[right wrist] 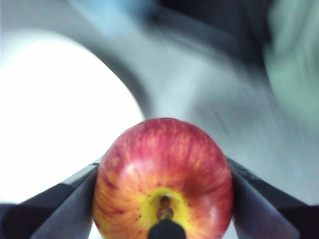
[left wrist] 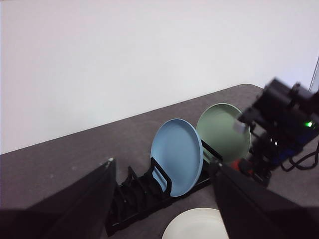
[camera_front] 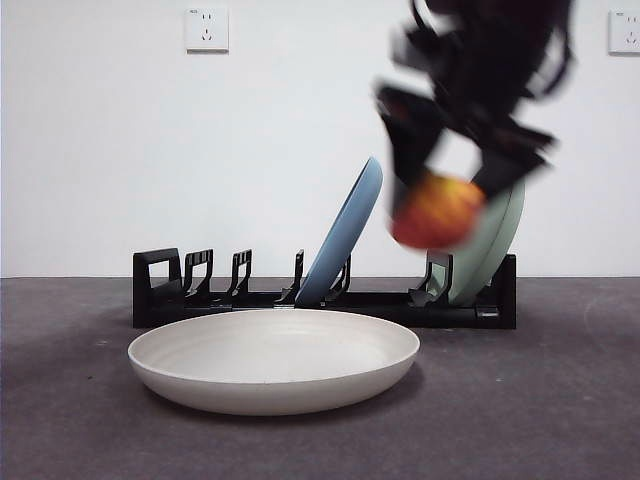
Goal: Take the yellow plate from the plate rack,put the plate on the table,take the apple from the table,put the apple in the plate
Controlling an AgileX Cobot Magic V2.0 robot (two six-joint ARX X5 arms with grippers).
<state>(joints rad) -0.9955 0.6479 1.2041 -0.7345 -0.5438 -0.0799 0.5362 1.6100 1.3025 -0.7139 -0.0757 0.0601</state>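
The apple [camera_front: 437, 210] is clamped between the jaws of the right gripper [camera_front: 450, 190], suspended in the air above the table [camera_front: 560, 400]. The yellow plate [camera_front: 273, 360] lies flat in front of the plate rack [camera_front: 325, 300], below and toward the left-arm side. The left gripper [left wrist: 162, 199] waits, jaws spread wide and empty.

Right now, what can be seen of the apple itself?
The squat round apple is red-orange streaked over yellow, with a yellow patch and brown stem at its dimple. It looks glossy and whole. It hangs in the air, clamped between the two black jaws of the right gripper, which press on its opposite sides. In the front view it is motion-blurred, above the table and right of the cream-beige shallow plate.
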